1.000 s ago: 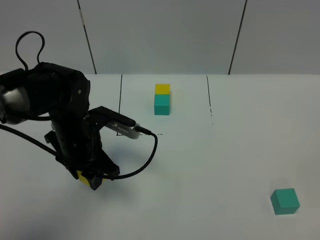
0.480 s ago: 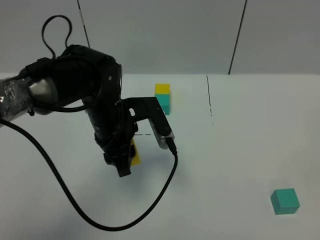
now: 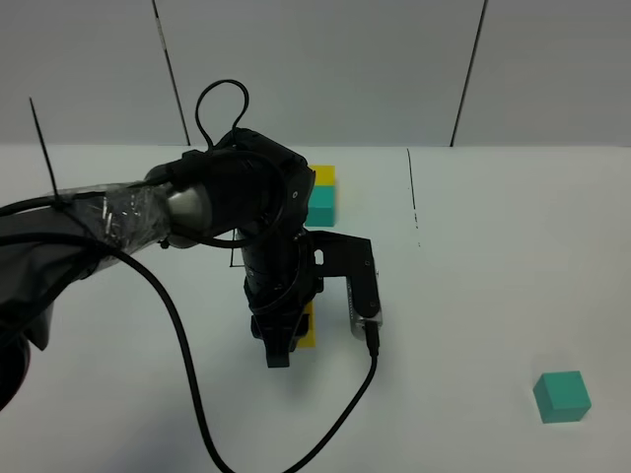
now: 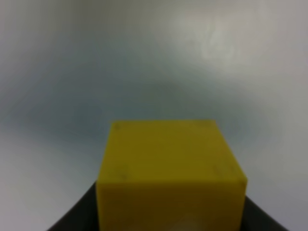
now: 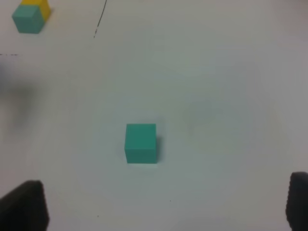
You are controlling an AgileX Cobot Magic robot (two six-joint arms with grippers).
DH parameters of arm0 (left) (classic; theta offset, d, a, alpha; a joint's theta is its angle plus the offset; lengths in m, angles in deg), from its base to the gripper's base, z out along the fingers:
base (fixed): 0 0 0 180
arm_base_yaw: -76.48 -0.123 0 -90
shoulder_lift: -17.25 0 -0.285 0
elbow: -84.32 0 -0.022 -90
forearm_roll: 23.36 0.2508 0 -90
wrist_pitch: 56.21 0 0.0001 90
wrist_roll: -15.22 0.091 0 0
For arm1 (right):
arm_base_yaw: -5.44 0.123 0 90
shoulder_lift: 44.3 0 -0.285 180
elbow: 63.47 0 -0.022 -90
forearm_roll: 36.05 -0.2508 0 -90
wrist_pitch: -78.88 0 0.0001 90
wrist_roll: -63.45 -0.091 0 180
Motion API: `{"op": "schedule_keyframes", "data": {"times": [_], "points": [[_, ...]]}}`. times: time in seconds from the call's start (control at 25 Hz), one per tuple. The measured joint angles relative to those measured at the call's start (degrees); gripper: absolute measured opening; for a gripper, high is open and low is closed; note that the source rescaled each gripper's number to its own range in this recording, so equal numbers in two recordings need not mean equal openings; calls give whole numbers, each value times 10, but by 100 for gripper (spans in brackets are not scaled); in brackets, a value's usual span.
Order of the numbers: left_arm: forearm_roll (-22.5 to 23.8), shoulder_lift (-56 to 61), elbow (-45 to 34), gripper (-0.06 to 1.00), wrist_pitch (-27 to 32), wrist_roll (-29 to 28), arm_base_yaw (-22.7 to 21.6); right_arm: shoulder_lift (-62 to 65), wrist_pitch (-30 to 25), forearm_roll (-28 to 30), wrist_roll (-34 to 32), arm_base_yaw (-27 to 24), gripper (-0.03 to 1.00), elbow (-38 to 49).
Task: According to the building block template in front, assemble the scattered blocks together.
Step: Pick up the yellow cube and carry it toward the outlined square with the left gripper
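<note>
My left gripper (image 3: 292,338) is shut on the loose yellow cube (image 3: 307,324), holding it low over the table's middle, in front of the template. In the left wrist view the yellow cube (image 4: 171,173) fills the space between the jaws. The template (image 3: 323,202), a yellow cube joined to a teal cube, sits at the back centre, partly hidden by my left arm. It also shows in the right wrist view (image 5: 30,15). The loose teal cube (image 3: 562,396) lies alone at the front right. My right gripper (image 5: 161,209) is open, apart from the teal cube (image 5: 140,143). It is out of the exterior view.
Thin black lines (image 3: 413,197) mark a rectangle on the white table around the template. The left arm's black cable (image 3: 197,394) loops over the table's front left. A grey panelled wall (image 3: 325,69) stands behind the table.
My left arm has swung right from the front left toward the table's middle, carrying the yellow cube to just in front of the template. The teal cube has not moved.
</note>
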Motion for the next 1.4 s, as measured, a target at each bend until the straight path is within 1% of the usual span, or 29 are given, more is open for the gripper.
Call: {"op": "schedule_keyframes", "data": {"times": [0.24, 0.56, 0.72, 0.88, 1.24, 1.4], "points": [[-22, -46, 32, 0, 3, 2, 1, 0, 0, 0, 0, 0, 100, 0], [-18, -90, 57, 0, 4, 2, 27, 0, 0, 0, 0, 0, 100, 0], [-8, -98, 61, 0, 5, -21, 35, 0, 0, 0, 0, 0, 100, 0], [-6, -100, 64, 0, 8, -36, 36, 0, 0, 0, 0, 0, 100, 0], [-4, -100, 64, 0, 13, -39, 37, 0, 0, 0, 0, 0, 100, 0], [-5, -102, 71, 1, 32, -40, 37, 0, 0, 0, 0, 0, 100, 0]]}}
